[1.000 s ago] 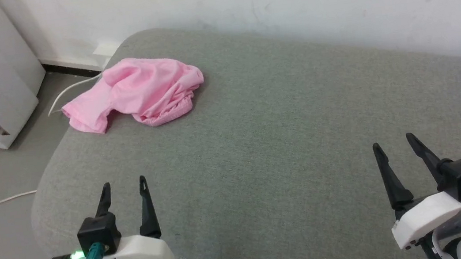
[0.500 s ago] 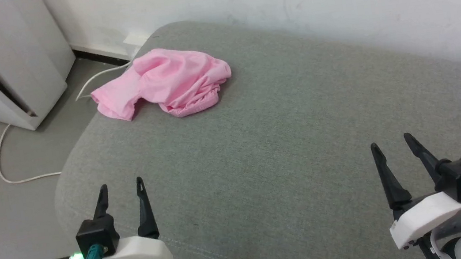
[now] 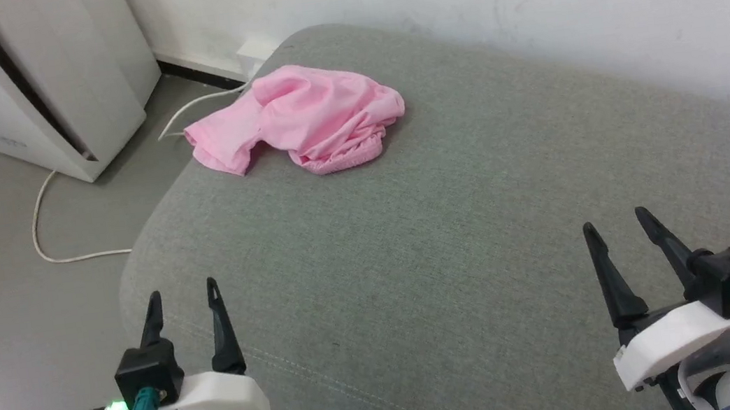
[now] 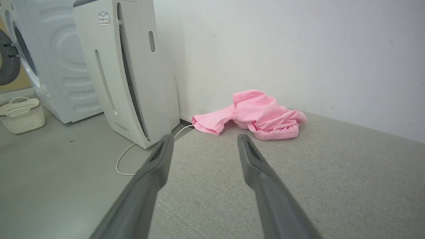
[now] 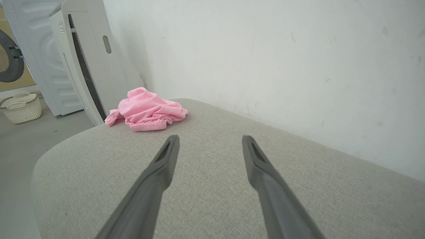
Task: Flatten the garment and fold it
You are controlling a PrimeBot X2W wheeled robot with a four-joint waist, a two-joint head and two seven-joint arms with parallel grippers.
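My left end effector (image 3: 181,288) and right end effector (image 3: 613,218) are open and empty. The garment (image 3: 311,117) lies crumpled far off.

Big grey soft cushion (image 3: 452,222), round corners. Pink shorts (image 3: 305,124) lie on it in a crumpled heap, far ahead of the L pincer (image 3: 182,290) & a bit to its right, well apart from the R pincer (image 3: 614,220). One leg reaches the cushion's edge.

Nothing legible was noted. The white appliance (image 4: 149,83) carried a small sticker (image 4: 103,18) and faint lettering (image 4: 121,125), both too small to read.
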